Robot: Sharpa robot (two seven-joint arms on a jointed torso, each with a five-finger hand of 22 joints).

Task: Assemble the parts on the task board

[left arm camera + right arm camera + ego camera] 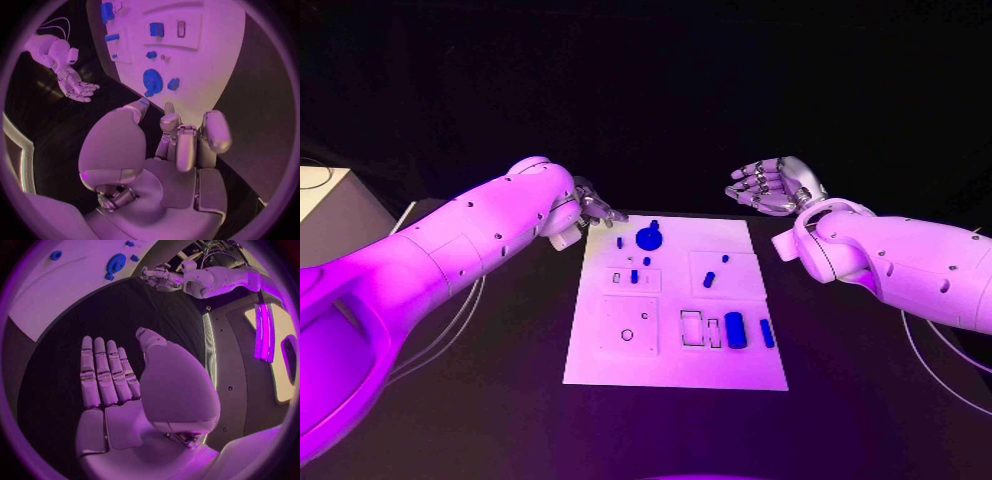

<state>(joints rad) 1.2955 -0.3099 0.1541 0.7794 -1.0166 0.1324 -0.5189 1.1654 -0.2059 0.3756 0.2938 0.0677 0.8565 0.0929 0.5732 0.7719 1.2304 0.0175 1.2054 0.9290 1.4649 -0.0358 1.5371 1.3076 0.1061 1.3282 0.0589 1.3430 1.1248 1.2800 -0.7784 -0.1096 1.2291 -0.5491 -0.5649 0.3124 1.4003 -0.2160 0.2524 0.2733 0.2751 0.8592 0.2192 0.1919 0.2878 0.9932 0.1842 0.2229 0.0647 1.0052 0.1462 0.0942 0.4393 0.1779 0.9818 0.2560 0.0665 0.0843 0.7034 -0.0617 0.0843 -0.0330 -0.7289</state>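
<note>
Silver left hand sits at the far-left corner of the task board, fingers curled in, holding nothing. Right hand is off the board's far-right corner, above the black tabletop, palm open, fingers straight and side by side, empty. Blue parts on the white board: large round part near the far edge, just beside the left hand; small pegs mid-board; two upright bars at the near right.
</note>
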